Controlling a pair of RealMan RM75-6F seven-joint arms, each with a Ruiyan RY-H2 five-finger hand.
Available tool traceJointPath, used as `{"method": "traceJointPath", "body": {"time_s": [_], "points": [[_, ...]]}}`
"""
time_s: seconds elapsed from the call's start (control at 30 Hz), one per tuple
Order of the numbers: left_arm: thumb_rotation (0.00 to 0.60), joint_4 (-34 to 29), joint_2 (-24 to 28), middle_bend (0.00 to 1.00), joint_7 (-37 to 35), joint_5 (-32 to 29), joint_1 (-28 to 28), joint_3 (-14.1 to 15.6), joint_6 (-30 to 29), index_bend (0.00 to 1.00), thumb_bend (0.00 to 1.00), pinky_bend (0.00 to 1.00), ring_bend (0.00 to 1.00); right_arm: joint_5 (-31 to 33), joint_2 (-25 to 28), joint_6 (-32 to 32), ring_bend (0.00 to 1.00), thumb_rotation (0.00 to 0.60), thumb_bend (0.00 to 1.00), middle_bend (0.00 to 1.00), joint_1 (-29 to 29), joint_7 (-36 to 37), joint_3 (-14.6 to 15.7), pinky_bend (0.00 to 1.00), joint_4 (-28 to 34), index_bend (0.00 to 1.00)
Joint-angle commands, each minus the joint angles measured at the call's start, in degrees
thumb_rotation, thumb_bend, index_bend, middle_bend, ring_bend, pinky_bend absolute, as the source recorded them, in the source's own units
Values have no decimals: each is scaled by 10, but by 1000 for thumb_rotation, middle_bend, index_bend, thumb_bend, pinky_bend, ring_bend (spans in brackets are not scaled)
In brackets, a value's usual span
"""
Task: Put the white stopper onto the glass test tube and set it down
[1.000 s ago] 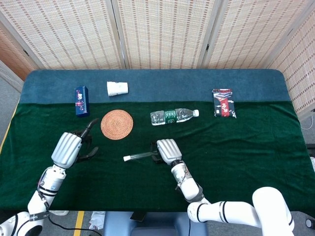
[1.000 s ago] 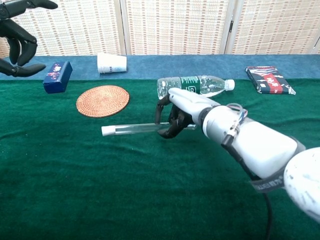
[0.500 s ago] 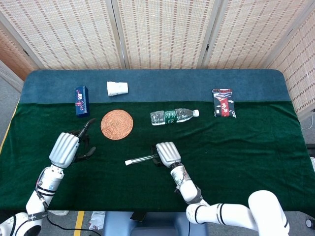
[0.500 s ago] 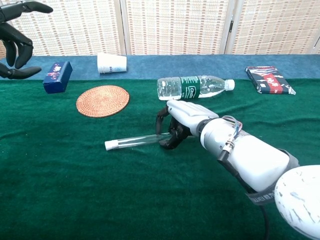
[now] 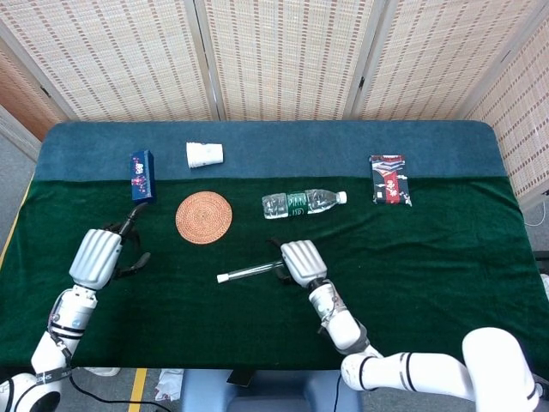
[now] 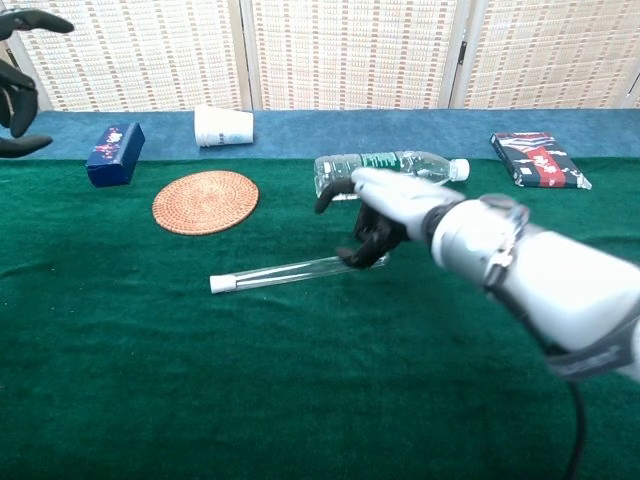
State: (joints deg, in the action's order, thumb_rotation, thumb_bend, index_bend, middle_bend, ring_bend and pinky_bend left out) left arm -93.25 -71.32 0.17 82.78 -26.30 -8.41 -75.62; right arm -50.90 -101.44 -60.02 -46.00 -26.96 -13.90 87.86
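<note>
A glass test tube [image 6: 296,269] lies on the green table [image 6: 150,380], its long axis running left to right, its white stopper [image 6: 216,284] capping the left end. The right hand [image 6: 380,215] hovers over the tube's right end; whether its fingers grip it is unclear. The left hand [image 5: 96,256] is open, holding nothing.

no readable text; printing on water bottle [image 6: 385,170] label, blue box [image 6: 112,154] and red-black packet [image 6: 538,158] too small
</note>
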Motion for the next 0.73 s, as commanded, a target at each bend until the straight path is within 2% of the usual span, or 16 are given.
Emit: {"method": "traceJointPath", "body": {"time_s": [0.03, 0.1, 0.13, 0.27, 0.33, 0.43, 0.5, 0.73], "points": [[600, 6, 17, 622, 19, -27, 12, 3, 10, 124, 357, 408, 444, -29, 80, -40, 992, 600, 486, 877, 28, -20, 5, 994, 77, 252], [600, 9, 26, 573, 32, -45, 20, 6, 15, 155, 357, 353, 402, -47, 126, -61, 936, 600, 486, 767, 46, -33, 17, 915, 112, 274], [600, 12, 27, 546, 38, -52, 23, 7, 15, 167, 358, 332, 379, -55, 144, -69, 862, 600, 487, 682, 54, -36, 24, 810, 125, 275], [600, 34, 21, 464, 48, -73, 45, 12, 1, 184, 363, 270, 304, -101, 222, -106, 441, 600, 486, 334, 102, -15, 57, 369, 173, 216], [600, 41, 20, 429, 40, -78, 57, 14, -8, 185, 364, 245, 270, -133, 256, -126, 350, 600, 487, 249, 129, 1, 79, 262, 184, 183], [600, 48, 20, 388, 24, -75, 77, 19, -30, 181, 365, 216, 237, -181, 296, -164, 249, 600, 486, 158, 169, 27, 108, 162, 187, 139], [600, 52, 18, 368, 19, -68, 90, 23, -47, 177, 365, 203, 221, -207, 316, -188, 197, 600, 486, 134, 194, 48, 122, 118, 186, 119], [600, 45, 14, 332, 26, -42, 134, 52, -90, 158, 366, 155, 184, -286, 363, -267, 134, 600, 487, 122, 276, 116, 165, 63, 170, 101]]}}
